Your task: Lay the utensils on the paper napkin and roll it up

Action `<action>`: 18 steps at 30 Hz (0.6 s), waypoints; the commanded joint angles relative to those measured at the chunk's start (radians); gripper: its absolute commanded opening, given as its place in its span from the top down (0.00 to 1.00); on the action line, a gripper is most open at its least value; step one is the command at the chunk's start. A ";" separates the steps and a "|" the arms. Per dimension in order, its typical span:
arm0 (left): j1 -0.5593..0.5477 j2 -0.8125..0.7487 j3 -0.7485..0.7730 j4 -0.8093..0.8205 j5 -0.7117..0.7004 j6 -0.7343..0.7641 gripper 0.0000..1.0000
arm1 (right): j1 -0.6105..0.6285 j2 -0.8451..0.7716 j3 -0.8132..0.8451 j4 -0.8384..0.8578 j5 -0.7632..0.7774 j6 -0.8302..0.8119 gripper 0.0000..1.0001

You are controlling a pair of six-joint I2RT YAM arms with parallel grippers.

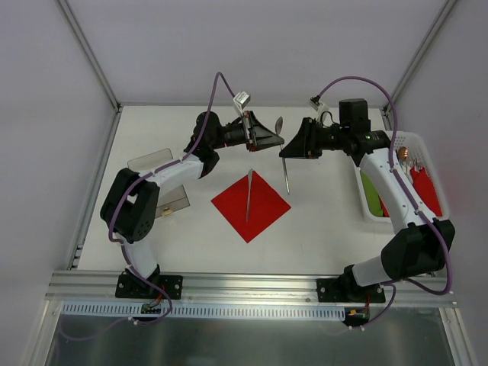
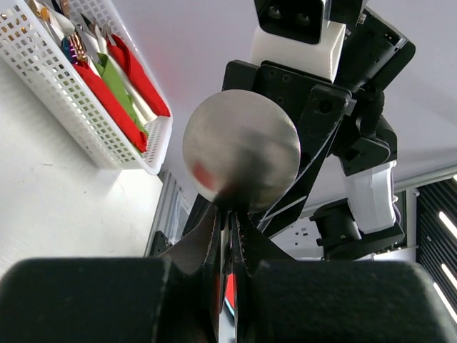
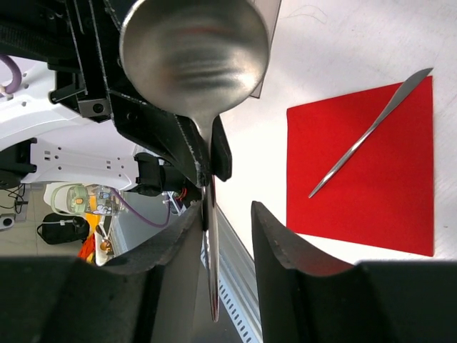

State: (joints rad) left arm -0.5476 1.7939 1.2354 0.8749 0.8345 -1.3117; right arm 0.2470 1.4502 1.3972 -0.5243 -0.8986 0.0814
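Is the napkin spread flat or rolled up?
Spread flat: the red napkin lies open as a full square, with one knife lying on it.

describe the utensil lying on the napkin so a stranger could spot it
Find the red napkin in the middle of the white table. A slim silver knife lies flat across it. Unlike the spoon held up by the left gripper, it has no round bowl.

The spoon (image 2: 240, 150) looks clear in the 2 wrist views, its handle sticking out past the left gripper (image 2: 232, 223) fingers.
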 commanded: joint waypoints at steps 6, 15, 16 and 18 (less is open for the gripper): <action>0.017 0.004 0.006 0.110 0.018 -0.040 1.00 | 0.014 -0.005 0.006 0.076 -0.043 0.050 0.84; 0.051 -0.051 -0.050 -0.056 -0.029 0.043 0.65 | 0.029 -0.022 -0.004 0.047 0.126 0.078 1.00; 0.079 -0.092 -0.057 -0.120 -0.041 0.072 0.59 | 0.037 -0.025 -0.010 0.038 0.177 0.084 1.00; 0.116 -0.146 -0.076 -0.256 -0.096 0.164 0.22 | 0.076 -0.022 -0.026 0.008 0.278 0.099 1.00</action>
State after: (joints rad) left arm -0.4911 1.7683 1.1778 0.7738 0.8032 -1.2739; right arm 0.2832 1.4502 1.3869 -0.4892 -0.7784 0.1467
